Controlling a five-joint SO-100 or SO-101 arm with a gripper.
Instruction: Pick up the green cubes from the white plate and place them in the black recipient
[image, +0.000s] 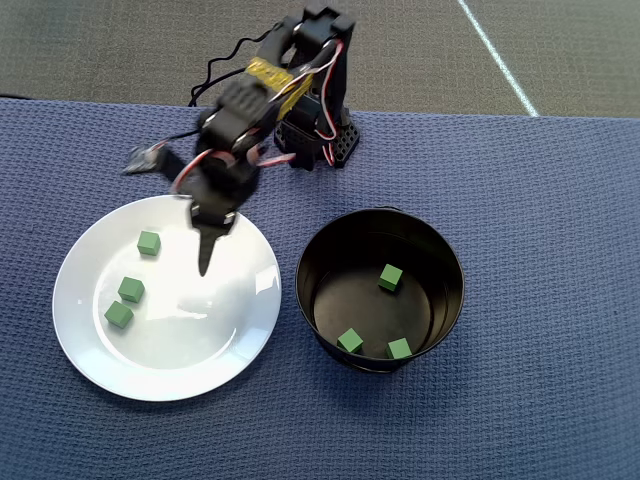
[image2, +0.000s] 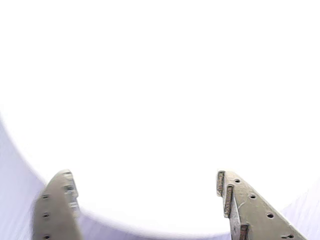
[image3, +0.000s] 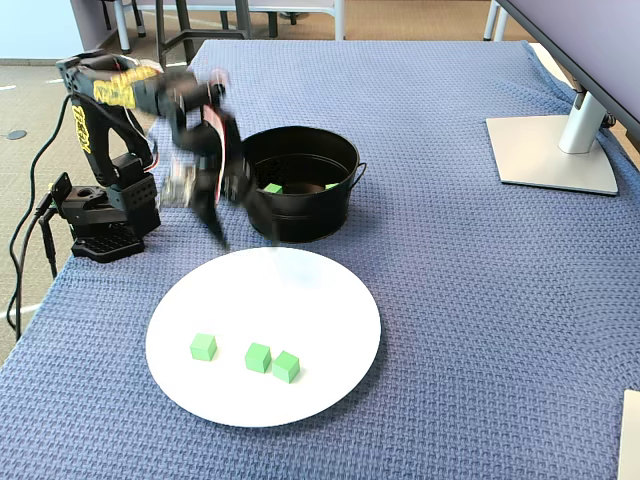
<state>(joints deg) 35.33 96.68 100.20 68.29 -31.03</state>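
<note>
The white plate (image: 170, 350) is seen beside the black recipient (image: 440, 250). The claw (image2: 145, 200), spread and empty, is poised over the plate. Three green cubes (image: 131, 290) remain there; light, stiff, best pinched across flat sides.

Your hand (image: 205, 262) hangs open over the white plate (image: 230, 355), whose right half lies bare; three green cubes (image: 131, 289) crowd its left side in the overhead view, and the black recipient (image: 452, 262) wall rises just beside the plate's right rim, with bare bench (image: 560, 200) beyond
</note>
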